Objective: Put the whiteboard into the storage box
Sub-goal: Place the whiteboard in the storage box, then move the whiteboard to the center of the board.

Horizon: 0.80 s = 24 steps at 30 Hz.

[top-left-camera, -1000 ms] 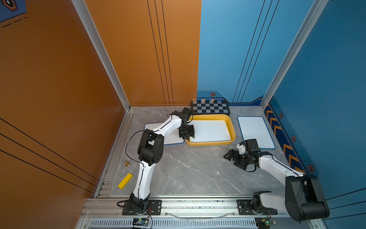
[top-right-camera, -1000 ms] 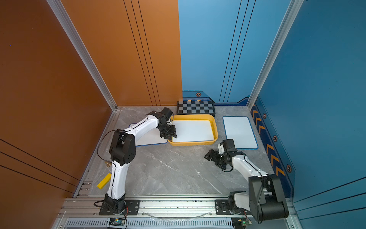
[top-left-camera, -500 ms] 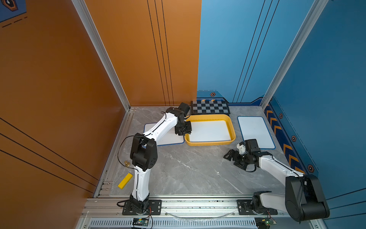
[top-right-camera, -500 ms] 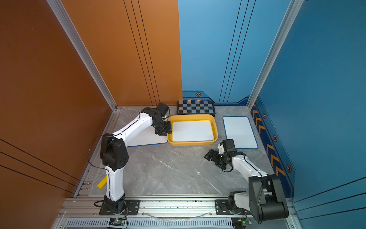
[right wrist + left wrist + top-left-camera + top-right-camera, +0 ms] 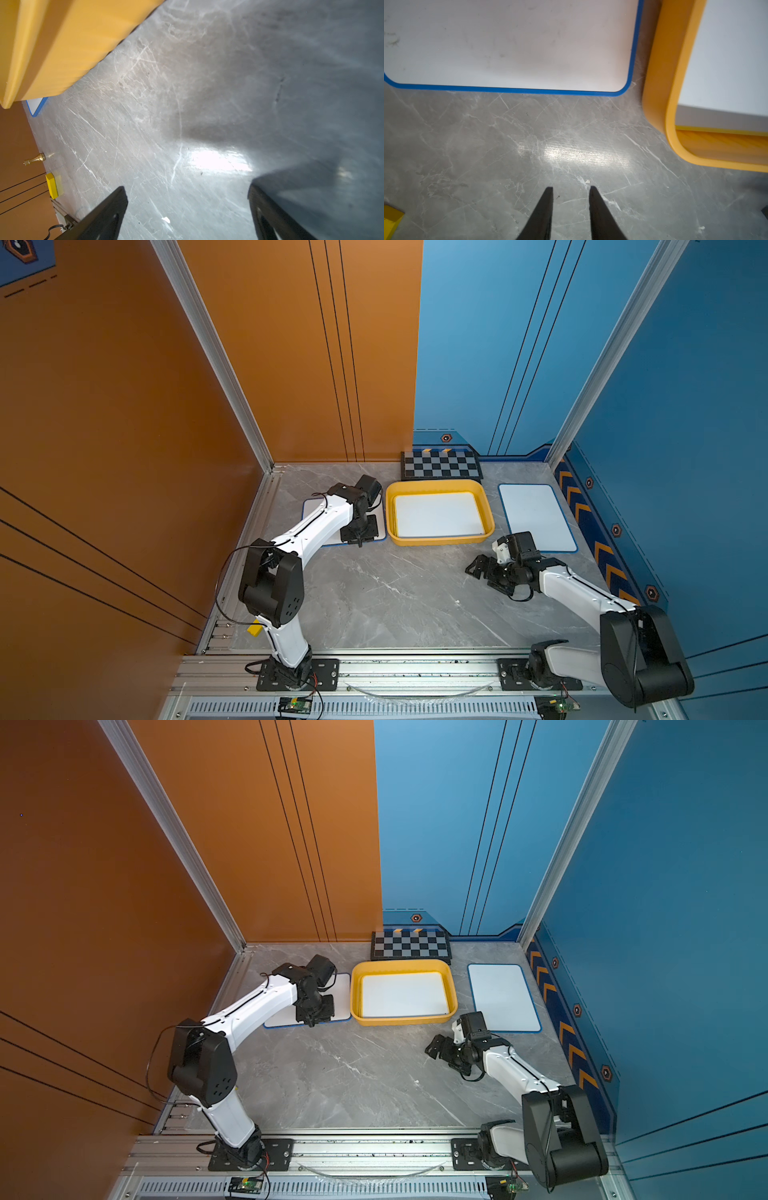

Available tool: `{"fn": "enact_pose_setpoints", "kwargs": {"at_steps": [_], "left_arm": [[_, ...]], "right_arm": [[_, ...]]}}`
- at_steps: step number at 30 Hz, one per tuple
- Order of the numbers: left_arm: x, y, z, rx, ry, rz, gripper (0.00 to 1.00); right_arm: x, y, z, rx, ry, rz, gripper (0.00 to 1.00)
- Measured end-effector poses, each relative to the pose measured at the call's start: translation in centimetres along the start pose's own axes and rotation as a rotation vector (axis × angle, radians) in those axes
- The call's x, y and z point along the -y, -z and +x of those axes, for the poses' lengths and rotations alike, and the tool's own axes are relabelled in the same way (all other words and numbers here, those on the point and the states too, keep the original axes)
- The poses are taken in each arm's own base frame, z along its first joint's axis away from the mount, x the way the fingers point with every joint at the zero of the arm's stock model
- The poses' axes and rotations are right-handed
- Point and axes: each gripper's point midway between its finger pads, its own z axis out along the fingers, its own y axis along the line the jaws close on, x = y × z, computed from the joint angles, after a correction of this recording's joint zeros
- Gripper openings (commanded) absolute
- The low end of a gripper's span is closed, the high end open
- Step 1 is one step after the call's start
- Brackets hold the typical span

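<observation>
the left claw [image 5: 571, 189] points down at bare grey marble, its two black fingers [image 5: 544, 212] a narrow gap apart with nothing between them. whether the tips touch the table [image 5: 395, 593] i cannot tell. just beyond the tips lies the left whiteboard [image 5: 508, 41], flat on the table, a white rectangle with rounded corners, a thin blue rim and faint grey smudges. in both top views the claw [image 5: 358, 537] hangs over that board's near corner, the one next to the storage box [image 5: 440, 540]. the box is a shallow yellow tray with rounded corners and low flared walls, just beside the board with a strip of marble between. the boxed whiteboard [image 5: 438, 514] lies inside it, plain white, nearly filling the floor. behind the box sits a black-and-grey checkerboard [image 5: 440, 464]. on the box's far side the right whiteboard [image 5: 536, 516] lies flat, also blue-rimmed. the right claw [image 5: 187, 187] is low over open marble near the box's front corner, fingers spread wide, gripping nothing. a small yellow block [image 5: 52, 186] lies by the orange wall.
</observation>
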Motion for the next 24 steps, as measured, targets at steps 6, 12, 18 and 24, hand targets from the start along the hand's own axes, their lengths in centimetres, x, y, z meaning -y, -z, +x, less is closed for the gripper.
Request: {"fn": "enact_pose_setpoints", "kwargs": {"at_steps": [6, 12, 18, 24], "left_arm": [[-0.3, -2.4, -0.6, 0.001, 0.056, 0.002, 0.25], [0.4, -5.1, -2.5, 0.011, 0.129, 0.043, 0.22], [1.1, -8.0, -3.5, -0.006, 0.189, 0.075, 0.21], [2.5, -8.1, -4.7, 0.021, 0.212, 0.141, 0.23]], "right_arm": [[-0.5, -0.3, 0.4, 0.0, 0.019, 0.009, 0.94], [-0.6, -0.3, 0.4, 0.001, 0.012, 0.011, 0.94], [-0.6, -0.3, 0.4, 0.001, 0.009, 0.011, 0.94], [-0.6, -0.3, 0.4, 0.001, 0.008, 0.011, 0.94]]}}
